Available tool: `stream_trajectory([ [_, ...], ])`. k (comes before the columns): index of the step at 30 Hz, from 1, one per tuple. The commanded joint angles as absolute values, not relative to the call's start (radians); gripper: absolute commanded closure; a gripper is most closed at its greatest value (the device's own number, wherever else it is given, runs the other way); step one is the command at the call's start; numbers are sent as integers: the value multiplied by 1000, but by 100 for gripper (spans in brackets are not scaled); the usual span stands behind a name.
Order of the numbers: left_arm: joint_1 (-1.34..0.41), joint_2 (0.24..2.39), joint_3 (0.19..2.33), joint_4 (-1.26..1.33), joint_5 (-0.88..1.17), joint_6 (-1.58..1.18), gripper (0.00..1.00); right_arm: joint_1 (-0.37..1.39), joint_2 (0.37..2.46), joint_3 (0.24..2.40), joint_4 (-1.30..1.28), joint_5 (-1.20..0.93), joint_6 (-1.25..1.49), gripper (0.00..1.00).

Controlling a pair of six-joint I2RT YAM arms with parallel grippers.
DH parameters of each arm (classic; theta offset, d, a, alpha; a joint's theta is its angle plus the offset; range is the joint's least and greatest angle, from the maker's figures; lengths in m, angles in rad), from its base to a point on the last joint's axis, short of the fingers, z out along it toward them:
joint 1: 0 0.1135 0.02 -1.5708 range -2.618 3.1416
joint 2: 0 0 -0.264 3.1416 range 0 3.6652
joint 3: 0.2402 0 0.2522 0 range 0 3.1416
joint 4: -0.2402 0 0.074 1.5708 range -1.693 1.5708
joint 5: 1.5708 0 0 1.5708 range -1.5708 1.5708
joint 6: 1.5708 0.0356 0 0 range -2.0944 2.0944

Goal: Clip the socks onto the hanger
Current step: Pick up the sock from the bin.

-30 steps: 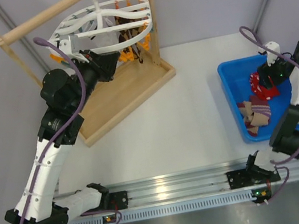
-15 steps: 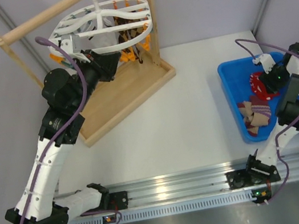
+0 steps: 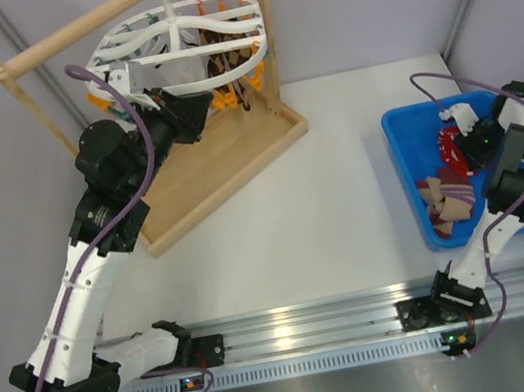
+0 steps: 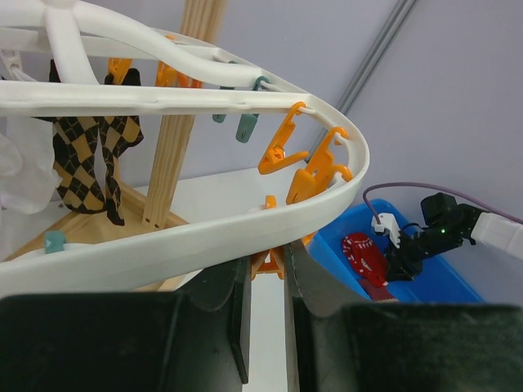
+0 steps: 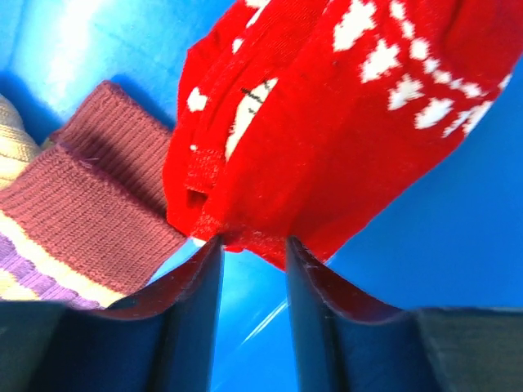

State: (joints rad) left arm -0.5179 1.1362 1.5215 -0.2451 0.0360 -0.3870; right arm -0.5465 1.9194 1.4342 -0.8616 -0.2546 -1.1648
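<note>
Lowered into the bin (image 3: 401, 146) at 3 o'clock, right fingers (image 5: 188, 302) are narrowing, not yet tight, on a red sock (image 5: 343, 122); next, grip and carry to hanger (image 4: 245, 220) at 11 o'clock, where left fingers (image 4: 225, 302) pinch a clip (image 4: 265, 263).

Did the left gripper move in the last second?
No. The left gripper sits at the same spot under the hanger rim, over the wooden tray, pinching an orange clip.

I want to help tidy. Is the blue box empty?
No, the blue box holds a red sock and some striped socks.
</note>
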Motion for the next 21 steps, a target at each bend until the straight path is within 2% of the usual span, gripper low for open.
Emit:
stream_trajectory([
  [1, -514, 1124, 1503, -209, 21, -368, 100, -538, 1937, 1453, -905, -250, -1160, 59],
  [3, -514, 1124, 1503, -209, 20, -368, 100, -537, 1959, 1472, -908, -250, -1143, 52],
  [4, -514, 1123, 1503, -210, 21, -367, 100, -537, 1965, 1477, -911, -253, -1138, 56],
  [6, -514, 1121, 1505, -210, 20, -365, 100, -534, 1983, 1492, -913, -262, -1131, 67],
  [7, -514, 1118, 1505, -212, 20, -361, 100, -534, 1988, 1500, -916, -267, -1124, 77],
  [10, -514, 1115, 1505, -215, 12, -354, 100, -534, 1994, 1531, -949, -290, -1114, 98],
  [11, -512, 1114, 1502, -215, 11, -354, 100, -534, 1979, 1534, -963, -294, -1114, 100],
  [16, -512, 1108, 1493, -213, 12, -356, 100, -551, 1876, 1558, -1041, -382, -1126, 100],
  [21, -512, 1104, 1489, -210, 15, -359, 100, -598, 1810, 1707, -1185, -521, -1066, 100],
])
